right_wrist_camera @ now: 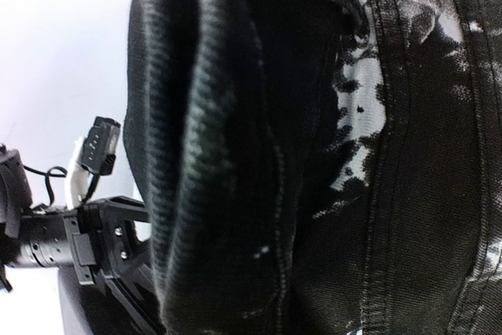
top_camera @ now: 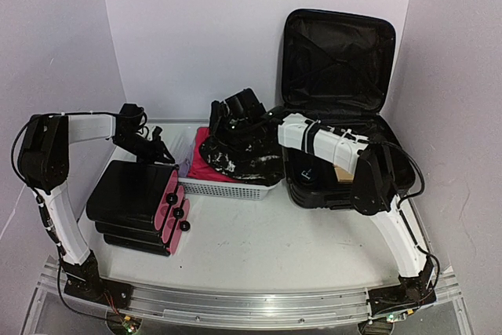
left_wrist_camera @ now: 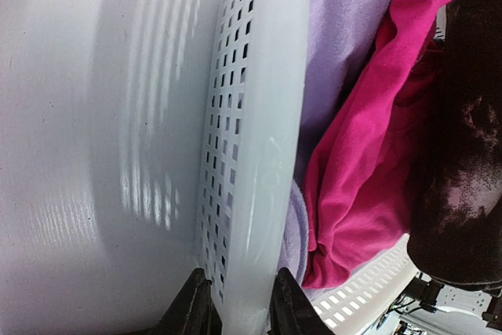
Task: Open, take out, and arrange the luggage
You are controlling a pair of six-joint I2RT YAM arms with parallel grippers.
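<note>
The luggage [top_camera: 337,60] stands open at the back right, its lid upright and its base [top_camera: 314,190] flat on the table. A white basket [top_camera: 235,189] left of it holds a pink cloth [top_camera: 210,164], a purple cloth [left_wrist_camera: 337,29] and a black garment with white speckles [top_camera: 239,154]. My right gripper [top_camera: 229,119] is over the basket on the black garment [right_wrist_camera: 314,154], which fills its wrist view and hides the fingers. My left gripper [left_wrist_camera: 239,307] is closed across the basket's left rim [left_wrist_camera: 259,115], one finger [left_wrist_camera: 192,307] outside and one inside.
A smaller black case with a pink side and black knobs [top_camera: 137,205] lies at the front left, just below the left gripper [top_camera: 161,151]. Something tan [top_camera: 345,172] shows inside the luggage base under the right arm. White walls enclose the back and sides.
</note>
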